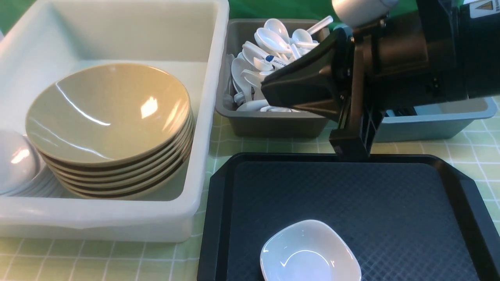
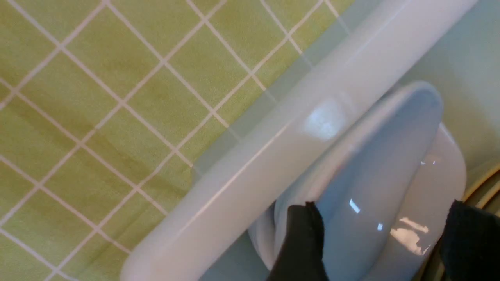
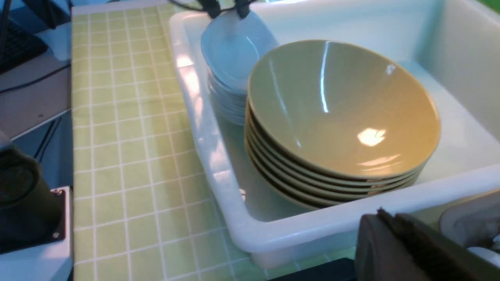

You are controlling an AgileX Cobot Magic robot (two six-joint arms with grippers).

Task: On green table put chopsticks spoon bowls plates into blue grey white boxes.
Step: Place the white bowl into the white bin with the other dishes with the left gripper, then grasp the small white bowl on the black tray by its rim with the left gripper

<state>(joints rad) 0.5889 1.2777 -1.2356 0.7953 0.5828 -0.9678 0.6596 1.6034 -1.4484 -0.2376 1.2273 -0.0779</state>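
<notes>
1. Closest is a white dish, sitting upright at the near edge of the black tray.
2. Under the tray is the green checked cloth.
3. Left of the tray stands the white box. It holds a stack of tan bowls, with a stack of white plates just beside it, against the box's left wall.
4. My left claw hangs over the plates with its fingers spread wide. The top plate lies tilted between them. One finger is at its rim and the other stands clear of it.
5. My right claw reaches in from the right above the tray's far edge, its jaws pressed together. Its tip shows in front of the spoons.
6. Those white spoons are piled in the grey box, just beyond the tray and beside the white box.
7. Right of the grey box is the blue box. My right arm hides most of it, so I cannot tell what it holds.
</notes>
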